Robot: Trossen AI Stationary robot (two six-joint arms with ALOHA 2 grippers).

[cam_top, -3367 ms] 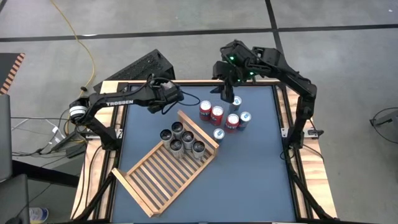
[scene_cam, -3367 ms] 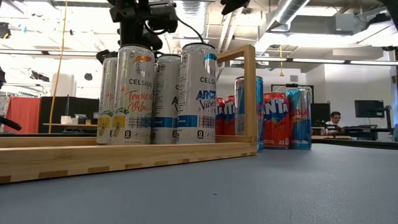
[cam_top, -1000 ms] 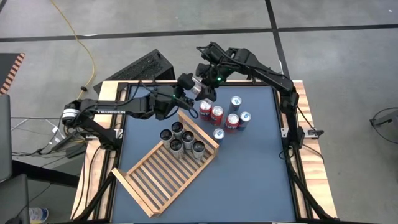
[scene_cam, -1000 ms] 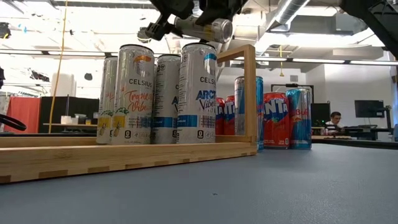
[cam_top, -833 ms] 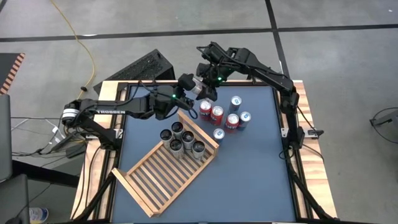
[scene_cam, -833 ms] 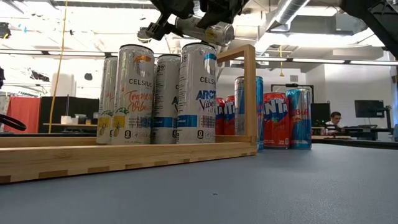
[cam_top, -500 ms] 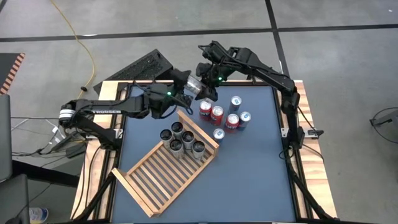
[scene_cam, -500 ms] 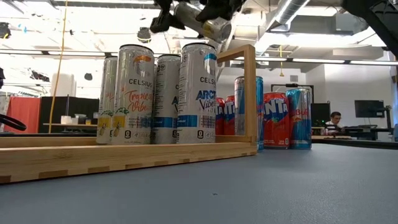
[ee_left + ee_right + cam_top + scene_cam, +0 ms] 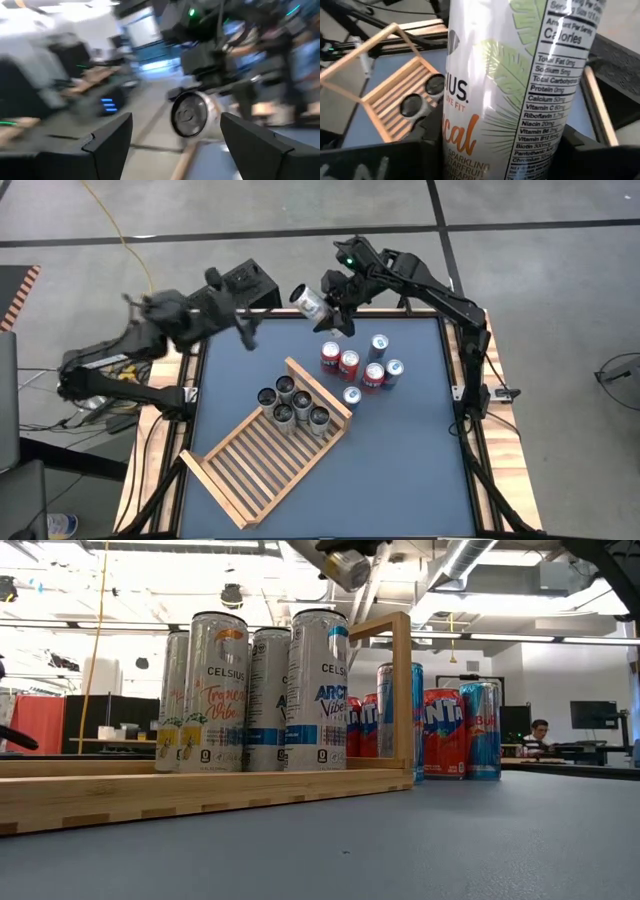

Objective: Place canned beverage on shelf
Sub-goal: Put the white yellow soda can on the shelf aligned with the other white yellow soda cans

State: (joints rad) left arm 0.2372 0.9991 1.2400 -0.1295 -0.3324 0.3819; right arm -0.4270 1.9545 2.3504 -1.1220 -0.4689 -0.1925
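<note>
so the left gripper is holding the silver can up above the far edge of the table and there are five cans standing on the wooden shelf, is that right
Not quite: the right gripper holds the silver can, not the left. The high view shows it tilted in that gripper above the table's far edge, while the left gripper is open and apart from it, over the far left corner. The rest stands: five cans stand on the wooden shelf.

White can [image 9: 515, 95] with green leaf print and orange lettering; light wood shelf [image 9: 262, 460]; blue-grey table [image 9: 400, 470].
</note>
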